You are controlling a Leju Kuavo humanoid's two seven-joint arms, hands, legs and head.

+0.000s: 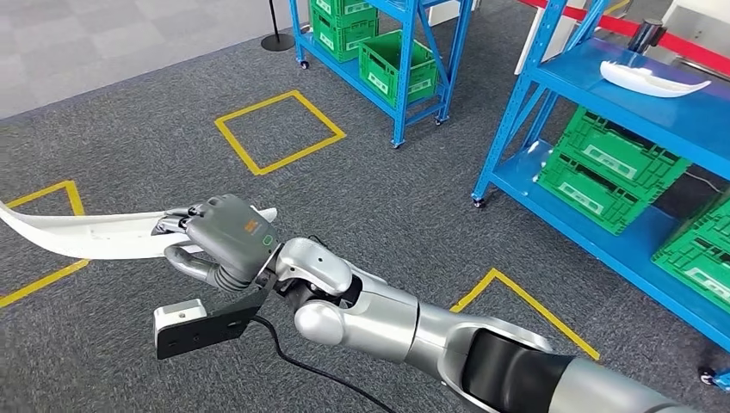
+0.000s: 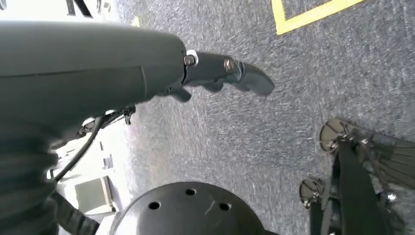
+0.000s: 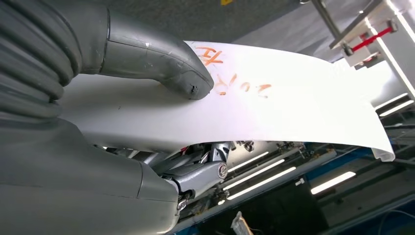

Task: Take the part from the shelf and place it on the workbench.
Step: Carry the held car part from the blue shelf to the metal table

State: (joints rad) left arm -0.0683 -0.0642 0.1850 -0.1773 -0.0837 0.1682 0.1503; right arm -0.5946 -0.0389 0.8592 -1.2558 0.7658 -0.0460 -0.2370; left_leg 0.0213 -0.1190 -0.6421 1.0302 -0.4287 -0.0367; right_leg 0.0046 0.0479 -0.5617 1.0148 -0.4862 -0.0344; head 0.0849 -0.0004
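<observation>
though hand-held [image 1: 225, 243], long curved white part [image 1: 77, 234]

Blue shelving on a grey carpeted floor

The grey carpet floor [image 1: 172, 129] carried yellow taped squares [image 1: 280, 131] and two blue shelving racks. On the near rack [image 1: 637, 112], a white curved part [image 1: 650, 79] lay on the upper shelf, with green crates [image 1: 607, 168] on the shelf below. The far rack [image 1: 405, 77] held more green crates [image 1: 396, 64]. A black stand base [image 1: 277, 40] stood on the carpet beside it.
</observation>
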